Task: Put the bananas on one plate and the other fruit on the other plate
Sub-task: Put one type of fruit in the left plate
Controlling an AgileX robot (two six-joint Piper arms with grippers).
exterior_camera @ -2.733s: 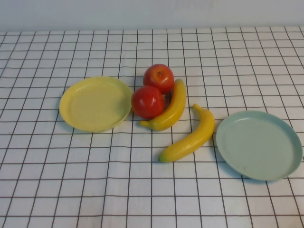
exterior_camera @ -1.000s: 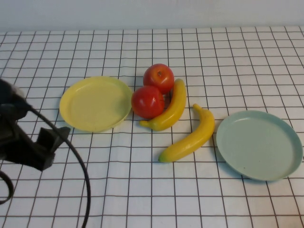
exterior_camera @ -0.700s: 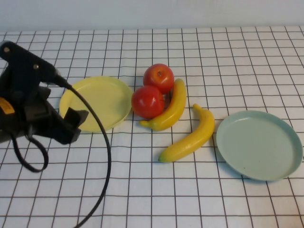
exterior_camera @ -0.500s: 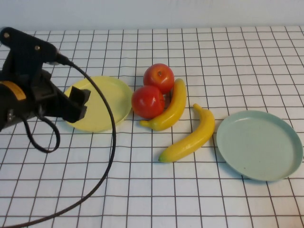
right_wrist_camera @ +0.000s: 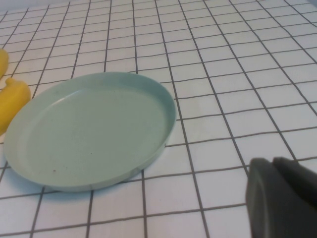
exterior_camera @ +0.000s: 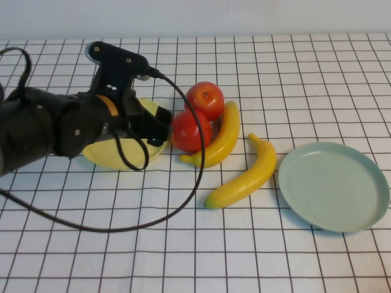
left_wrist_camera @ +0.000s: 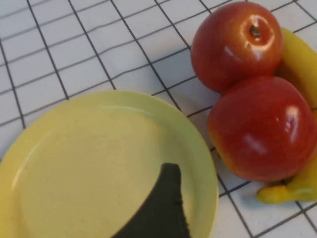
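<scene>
Two red apples touch each other in the middle of the table, the far one (exterior_camera: 204, 99) and the near one (exterior_camera: 190, 130). One banana (exterior_camera: 223, 137) curls against their right side. The second banana (exterior_camera: 247, 174) lies between them and the pale blue-green plate (exterior_camera: 333, 186), which is bare. My left gripper (exterior_camera: 164, 122) is open above the right rim of the yellow plate (exterior_camera: 101, 155), just left of the near apple (left_wrist_camera: 265, 129). One dark finger (left_wrist_camera: 166, 208) shows over the yellow plate (left_wrist_camera: 74, 163). My right gripper (right_wrist_camera: 271, 166) is shut, beside the blue-green plate (right_wrist_camera: 89, 129), and is out of the high view.
A white cloth with a black grid (exterior_camera: 183, 256) covers the table. My left arm and its black cable (exterior_camera: 122, 229) lie over the left half. A pale wall (exterior_camera: 195, 15) runs along the far edge.
My left arm has come in from the left edge and swung right and away across the yellow plate, ending beside the near apple. The fruit and plates have not moved.
</scene>
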